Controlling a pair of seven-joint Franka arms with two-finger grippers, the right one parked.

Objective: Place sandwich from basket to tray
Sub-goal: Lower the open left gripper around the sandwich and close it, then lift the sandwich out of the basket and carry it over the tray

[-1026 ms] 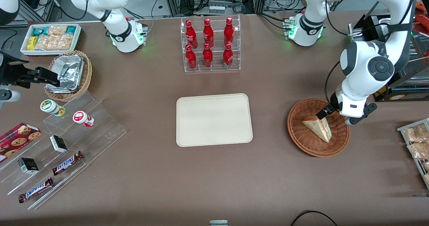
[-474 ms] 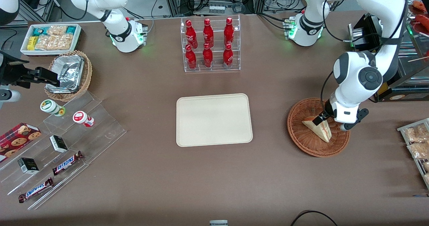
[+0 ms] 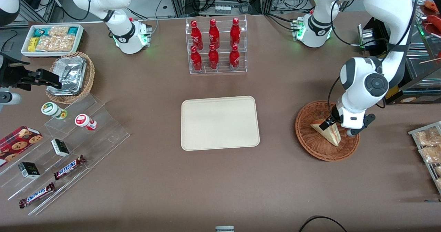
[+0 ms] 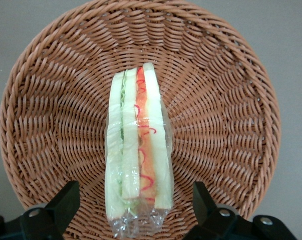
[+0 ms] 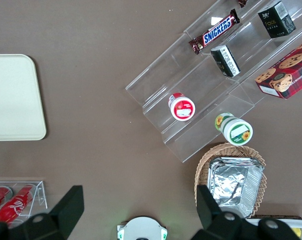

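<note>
Lying in the round, shallow, reddish-brown woven wicker basket (image 3: 327, 130) (image 4: 55, 100): one triangular sandwich (image 3: 327, 131) (image 4: 137, 150) of pale white bread, wrapped in clear film, red and green filling showing along its upturned edge.

Tool (image 3: 327, 122) (image 4: 135, 212) of the left arm: above the basket at the wide end of the sandwich, black fingers (image 4: 65, 200) spread apart, one on each side of the wedge, neither pressed against the bread in the wrist view.

Flat rectangular cream-beige tray (image 3: 219, 123) (image 5: 13, 97) with rounded corners and low rim: on the brown desk (image 3: 220, 183), well apart from the basket, toward the parked arm's end.

Clear acrylic rack of red bottles (image 3: 216, 46): farther from the front camera than the tray.

Stepped clear acrylic display (image 3: 65, 146) with chocolate bars, small dark boxes and two cups: toward the parked arm's end of the desk.

Lighter wicker basket holding foil containers (image 3: 70, 76) and white box of snack packets (image 3: 53, 39): same end, farther from the camera.
</note>
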